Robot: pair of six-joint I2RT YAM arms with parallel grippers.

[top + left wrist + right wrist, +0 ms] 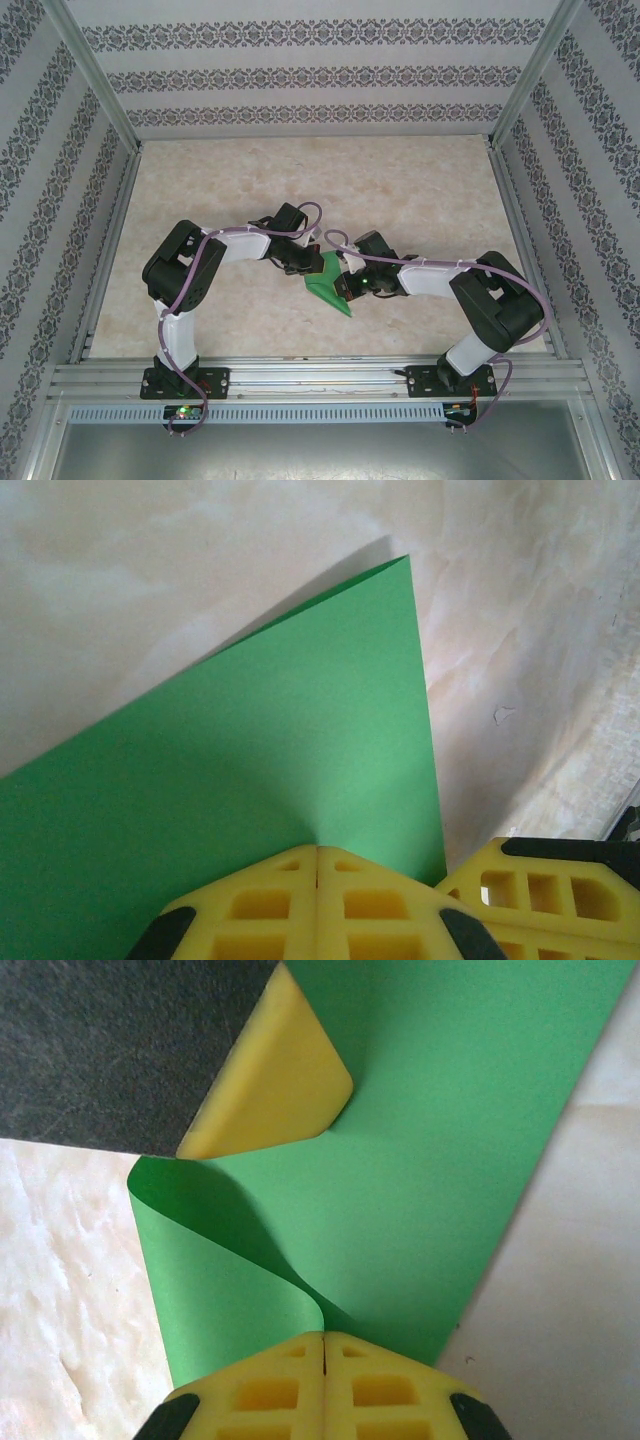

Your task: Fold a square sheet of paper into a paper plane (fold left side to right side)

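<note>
The marbled beige counter (400,190) is spreading out beneath the square sheet of paper (328,285), which is sitting about the counter's middle, in front of walls wearing striped, lace-patterned wallpaper (300,75). The black-and-white left arm (185,270) and right arm (490,300) are reaching in to the sheet from either side. The top view is showing the smooth bright green sheet as a small pointed wedge. The left wrist view is showing it as a flat matte plane, and the right wrist view is showing it curling into a soft loop. The left tool (317,865), its hollow-celled yellow fingers pressed together, is pinching the sheet's edge. The right tool (323,1350) is pinching it likewise.
</note>
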